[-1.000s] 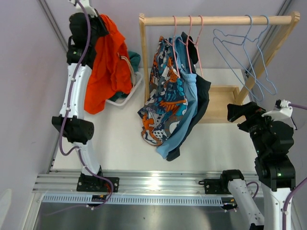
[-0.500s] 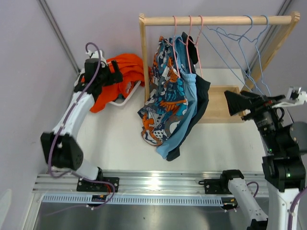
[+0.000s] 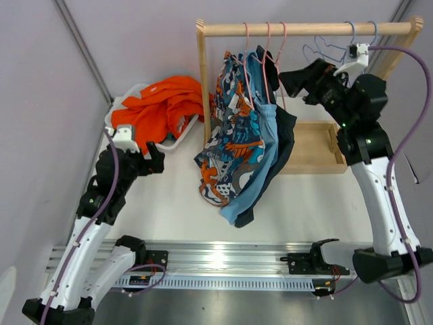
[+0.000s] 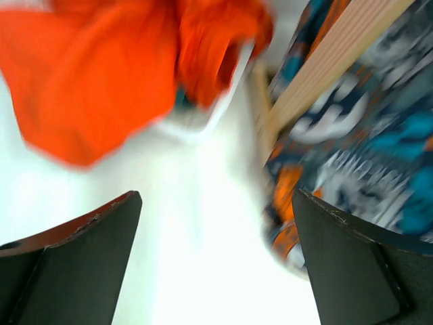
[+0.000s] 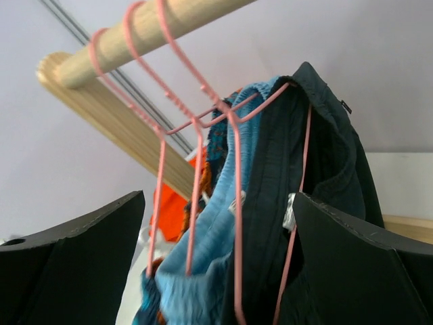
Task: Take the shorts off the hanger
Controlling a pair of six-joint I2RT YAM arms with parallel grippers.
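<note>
Looking from the top, left gripper (image 3: pixel 154 162) sat empty, orange-red shorts (image 3: pixel 166 101) just ahead; right gripper (image 3: pixel 289 81) hovered beside the hanging navy shorts (image 3: pixel 287 132). Left wrist: fingers (image 4: pixel 67 271) spread wide, gripping nothing. Right wrist: spread too, light blue shorts (image 5: pixel 206 261) dead ahead.

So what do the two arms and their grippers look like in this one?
The left arm and right arm have white links, bulky black joint housings and a lilac cable looped alongside. The left gripper and right gripper have flat matte black fingers with a thin reddish edge.
</note>
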